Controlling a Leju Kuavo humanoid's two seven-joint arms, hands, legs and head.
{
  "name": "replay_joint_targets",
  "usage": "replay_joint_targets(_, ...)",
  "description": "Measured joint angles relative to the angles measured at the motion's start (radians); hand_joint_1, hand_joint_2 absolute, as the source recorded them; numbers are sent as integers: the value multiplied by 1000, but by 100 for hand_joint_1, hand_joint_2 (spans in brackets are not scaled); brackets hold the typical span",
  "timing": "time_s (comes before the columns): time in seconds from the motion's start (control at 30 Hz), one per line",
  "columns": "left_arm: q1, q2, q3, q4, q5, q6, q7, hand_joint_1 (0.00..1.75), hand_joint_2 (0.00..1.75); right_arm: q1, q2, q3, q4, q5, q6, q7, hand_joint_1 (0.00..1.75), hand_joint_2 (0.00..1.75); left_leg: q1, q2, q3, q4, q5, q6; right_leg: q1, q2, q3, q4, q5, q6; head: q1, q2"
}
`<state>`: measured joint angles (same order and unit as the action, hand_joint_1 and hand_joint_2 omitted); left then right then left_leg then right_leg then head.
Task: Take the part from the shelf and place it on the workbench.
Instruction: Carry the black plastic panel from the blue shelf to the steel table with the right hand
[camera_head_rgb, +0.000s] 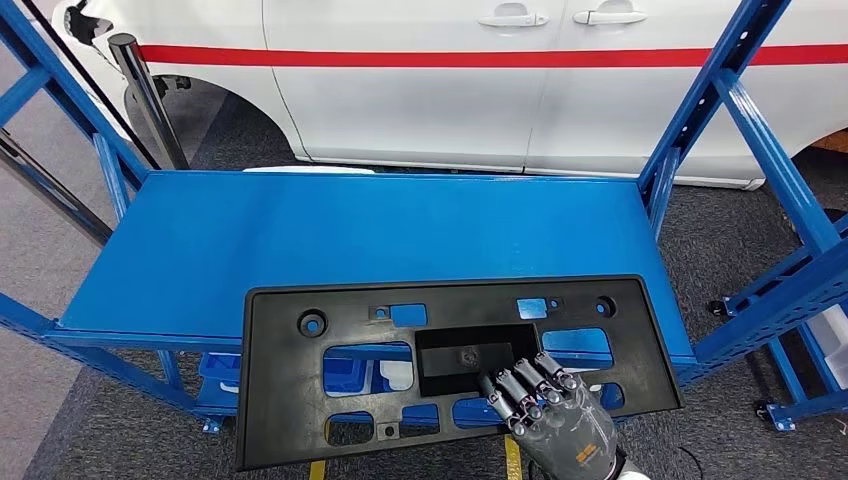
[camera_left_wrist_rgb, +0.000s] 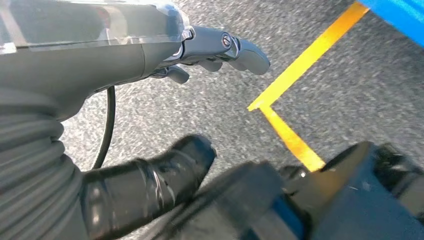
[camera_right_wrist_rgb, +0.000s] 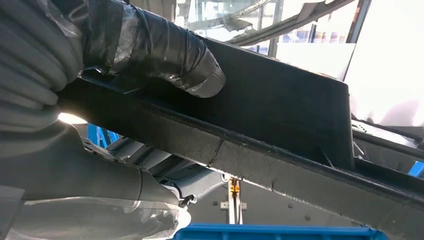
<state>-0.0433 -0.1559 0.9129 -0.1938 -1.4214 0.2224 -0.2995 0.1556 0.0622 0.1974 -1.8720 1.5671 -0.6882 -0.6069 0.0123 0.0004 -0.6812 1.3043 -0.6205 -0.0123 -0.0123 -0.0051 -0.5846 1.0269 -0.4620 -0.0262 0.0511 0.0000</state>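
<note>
R hand (camera_head_rgb: 560, 420) grips the black part (camera_head_rgb: 300, 400) by its near edge, over the blue shelf (camera_head_rgb: 300, 230). L hand (camera_left_wrist_rgb: 220, 47) holds nothing, fingers (camera_left_wrist_rgb: 250, 55) apart.

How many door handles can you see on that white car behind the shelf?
2. Both sit side by side at the top of the head view on the white car: one handle left of the door seam, the other handle right of it. Others may lie out of frame.
</note>
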Motion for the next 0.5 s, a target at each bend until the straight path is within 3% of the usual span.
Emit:
replay_joint_targets(0.03, 0, 0, 0, 0, 0, 0, 0, 0, 175, 0, 0, 0, 0, 0, 0, 0, 175, 175, 0, 0, 16, -11, 10, 1, 0, 0, -5, 1, 4, 1, 0, 0)
replay_joint_targets(0.13, 0, 1, 0, 0, 0, 0, 1, 0, 175, 0, 0, 0, 0, 0, 0, 0, 175, 175, -1, 0, 139, -209, 84, 10, 1, 1, -13, 6, 11, 10, 0, 0)
replay_joint_targets(0.2, -1, 0, 0, 0, 0, 0, 2, 0, 175, 0, 0, 0, 0, 0, 0, 1, 175, 175, -5, -1, 178, -289, 103, 18, 3, 0, -15, 8, 17, 20, 0, 0)
replay_joint_targets(0.3, 0, 0, 0, 0, 0, 0, 3, 0, 175, 0, 0, 1, 0, 0, 0, 3, 175, 175, -6, 0, 172, -297, 117, 34, 3, 1, -18, 6, 26, 39, 1, 0)
replay_joint_targets(0.33, 0, -1, 0, 0, 0, 0, 4, 0, 175, 0, 0, 1, 0, 0, 0, 4, 175, 175, -4, 2, 169, -300, 124, 42, 2, 2, -23, 17, 14, 44, 1, 0)
replay_joint_targets(0.37, 0, -1, 0, 0, 0, 1, 4, 0, 175, 0, -1, 1, 0, 0, 0, 6, 175, 175, -2, 4, 164, -303, 132, 50, 1, 4, -36, 45, -11, 49, 2, 0)
replay_joint_targets(0.43, -1, -1, 0, 0, 0, 1, 6, 0, 175, 1, -1, 1, 1, 0, 0, 8, 175, 175, -4, 7, 148, -303, 145, 61, -1, 5, -80, 157, -92, 55, 3, 0)
replay_joint_targets(0.5, -1, -1, 0, 0, 0, 2, 6, 0, 175, 1, -1, 1, 4, 0, 0, 9, 175, 175, -7, 8, 131, -299, 154, 63, -2, 5, -113, 265, -143, 58, 3, 0)
